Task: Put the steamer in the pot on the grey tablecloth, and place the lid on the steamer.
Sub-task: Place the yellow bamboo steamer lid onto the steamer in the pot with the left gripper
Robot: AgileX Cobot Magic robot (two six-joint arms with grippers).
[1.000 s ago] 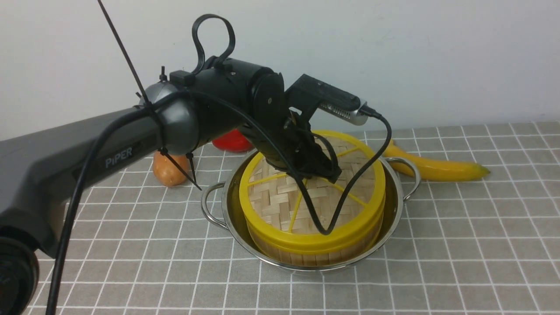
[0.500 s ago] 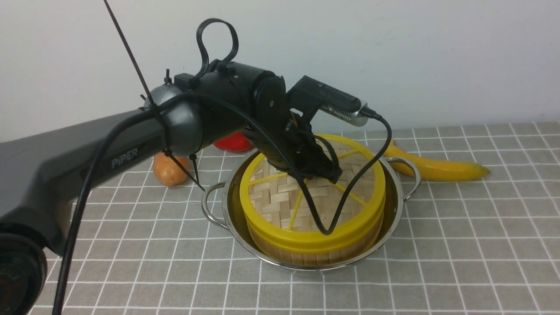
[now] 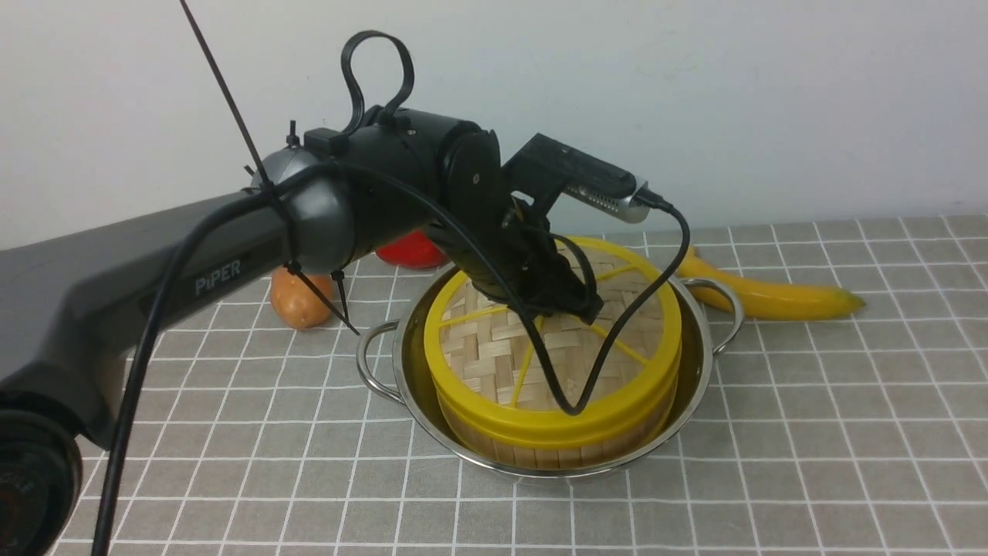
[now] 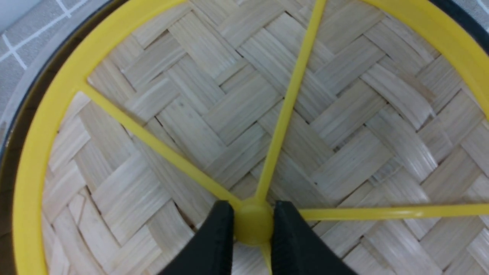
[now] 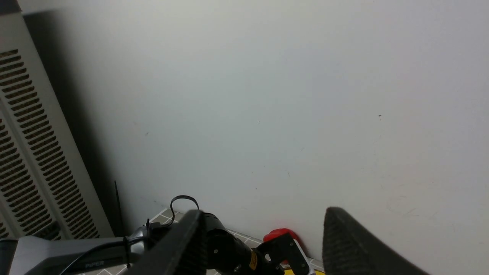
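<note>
Grey cloth [image 3: 309, 479] ruled with thin white lines covers the table, and it is the nearest thing in front of the pot [image 3: 401, 421], the steel one with a looped handle on each side. Inside the pot sits the steamer [image 3: 540, 455], with the lid [image 3: 494, 363] on top of it. The left gripper [image 4: 253, 223] reaches in over the pot and has its tips closed on the lid's yellow centre hub. If it lifted before letting go fully, the lid could come up with it or slide off its seat; a sideways pull on the hub could tip the lid or shift the steamer against the pot's wall. The arm's looping cable [image 3: 575, 405] hangs low over the pot and might snag the lid's rim as the arm leaves. The right gripper [image 5: 263, 244] is open, nothing between its tips, well apart from the pot. Beyond the pot on its right lies a yellow banana [image 3: 787, 300]; beyond it on the left are a brown, egg-like thing [image 3: 299, 300] and something red [image 3: 411, 251]. Farthest back, behind the pot, stands a plain pale wall [image 3: 810, 108].
</note>
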